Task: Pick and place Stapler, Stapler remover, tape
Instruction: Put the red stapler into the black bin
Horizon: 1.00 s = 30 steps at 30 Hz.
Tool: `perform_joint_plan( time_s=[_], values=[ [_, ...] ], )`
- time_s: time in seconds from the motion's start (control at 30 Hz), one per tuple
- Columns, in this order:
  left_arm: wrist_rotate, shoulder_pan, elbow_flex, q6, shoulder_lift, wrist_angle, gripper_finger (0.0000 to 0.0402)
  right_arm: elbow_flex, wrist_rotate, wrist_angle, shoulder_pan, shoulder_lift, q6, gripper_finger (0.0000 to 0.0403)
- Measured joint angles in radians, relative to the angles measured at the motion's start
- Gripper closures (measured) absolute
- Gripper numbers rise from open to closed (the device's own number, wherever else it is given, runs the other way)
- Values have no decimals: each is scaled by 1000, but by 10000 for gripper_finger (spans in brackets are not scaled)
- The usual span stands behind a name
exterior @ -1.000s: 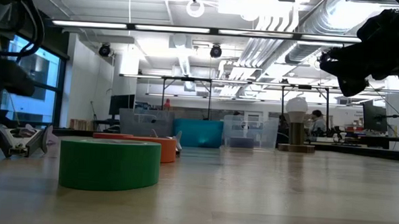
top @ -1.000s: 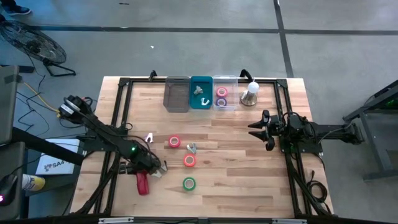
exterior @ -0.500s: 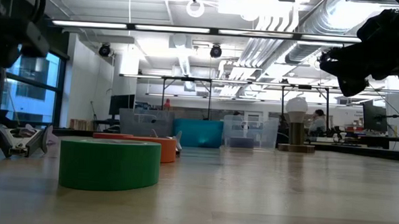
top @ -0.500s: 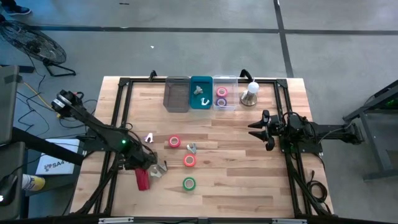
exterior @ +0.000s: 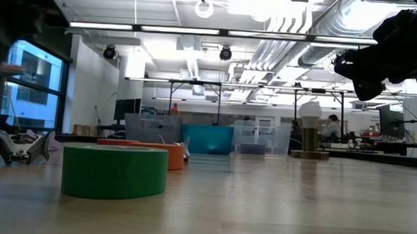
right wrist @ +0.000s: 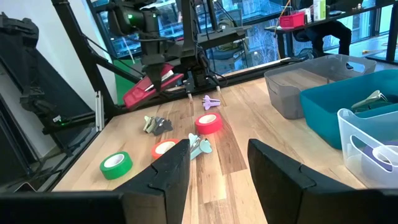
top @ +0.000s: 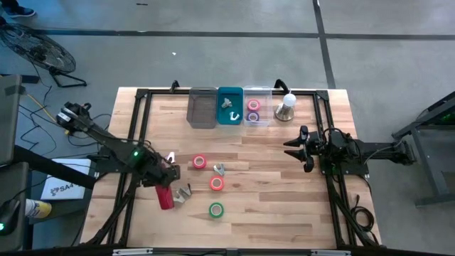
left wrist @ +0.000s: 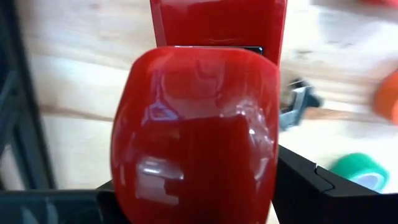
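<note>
Left gripper (top: pixel 163 178) jaws pinching red stapler (top: pixel 165 197) near bench (top: pixel 284 213) left edge, right gripper (top: pixel 293 148) jaws spread, hovering near right edge

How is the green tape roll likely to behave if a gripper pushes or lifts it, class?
The green tape roll lies flat on its face on the table, so it would probably slide, not roll. Small and hollow-cored, it is likely light. Stood on edge, it could roll.

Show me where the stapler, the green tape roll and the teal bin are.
stapler (top: pixel 164 197), high view, middle of its red body
green tape roll (top: pixel 215 210), high view, its ring
teal bin (top: pixel 220 116), high view, bare floor
</note>
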Motion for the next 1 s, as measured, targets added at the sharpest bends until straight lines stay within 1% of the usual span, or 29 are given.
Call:
perform_joint_plan(
  time_s=[0.23, 0.47, 0.73, 1.0],
  values=[
    [-11, 156, 6, 207, 0, 3, 206, 0, 0, 0, 0, 0, 0, 249],
    [-6, 355, 6, 472, 0, 37, 206, 0, 0, 0, 0, 0, 0, 249],
    [17, 605, 6, 794, 0, 165, 206, 0, 0, 0, 0, 0, 0, 249],
    [68, 817, 6, 1033, 0, 249, 206, 0, 0, 0, 0, 0, 0, 249]
  ],
)
